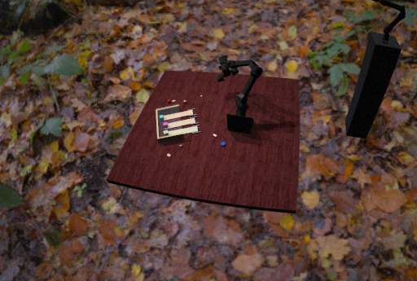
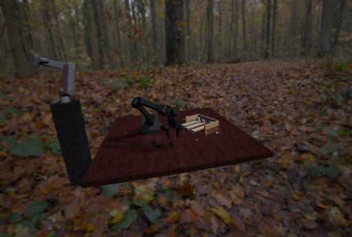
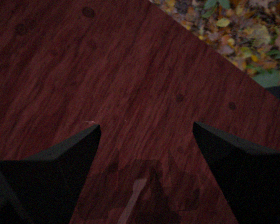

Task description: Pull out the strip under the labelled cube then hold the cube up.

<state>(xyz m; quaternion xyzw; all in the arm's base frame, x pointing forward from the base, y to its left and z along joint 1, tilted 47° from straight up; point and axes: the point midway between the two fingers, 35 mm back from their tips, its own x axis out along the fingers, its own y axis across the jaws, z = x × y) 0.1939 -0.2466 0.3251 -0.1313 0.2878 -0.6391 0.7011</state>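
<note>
Though slim, pale strips (image 1: 182,123) (image 2: 198,128).

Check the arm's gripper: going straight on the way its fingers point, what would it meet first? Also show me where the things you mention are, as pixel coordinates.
Probably the bare dark red tabletop (image 1: 261,164) (image 2: 213,152) (image 3: 116,60): the open gripper (image 1: 221,73) (image 2: 172,137) (image 3: 146,127) points down at it, nothing between. Its height is hard to judge.

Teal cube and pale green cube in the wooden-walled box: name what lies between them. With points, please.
A small magenta cube (image 1: 165,125) (image 2: 203,121) lies between the teal cube (image 1: 161,116) (image 2: 211,122) and pale green cube (image 1: 165,132) (image 2: 198,119), as the top view shows.
</note>
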